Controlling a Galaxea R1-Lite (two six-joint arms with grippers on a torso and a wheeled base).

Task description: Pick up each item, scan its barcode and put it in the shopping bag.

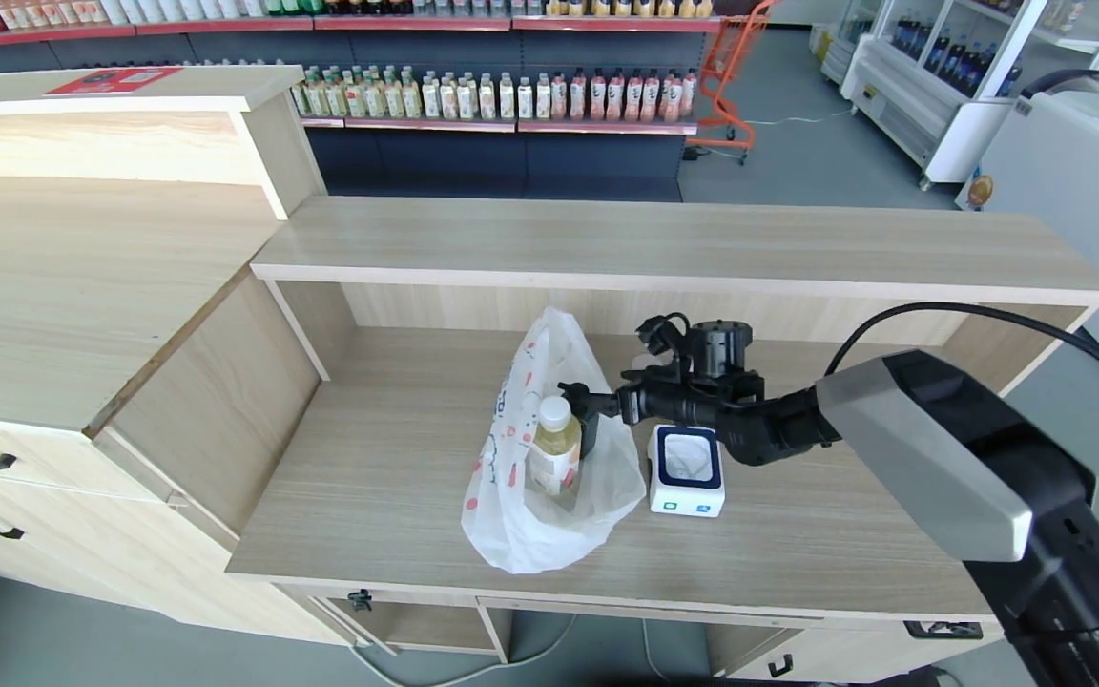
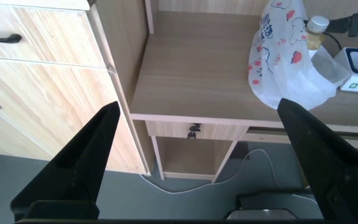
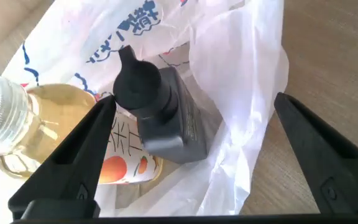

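step: dark bottle [image 3: 160,118] sits in shopping bag [image 1: 511,515] | right gripper [image 3: 194,102] fingers apart astride it | left gripper [image 2: 197,106] fingers apart | advice: lift straight out, without snagging plastic

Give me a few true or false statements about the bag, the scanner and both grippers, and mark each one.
1. The white-capped drink bottle is inside the shopping bag. True.
2. The scanner sits on the counter to the robot's left of the bag. False: it sits to the bag's right.
3. The right gripper is shut on the dark container. False: the gripper is open above the bag's mouth, and the container lies inside the bag.
4. The left gripper is open and holds nothing. True.
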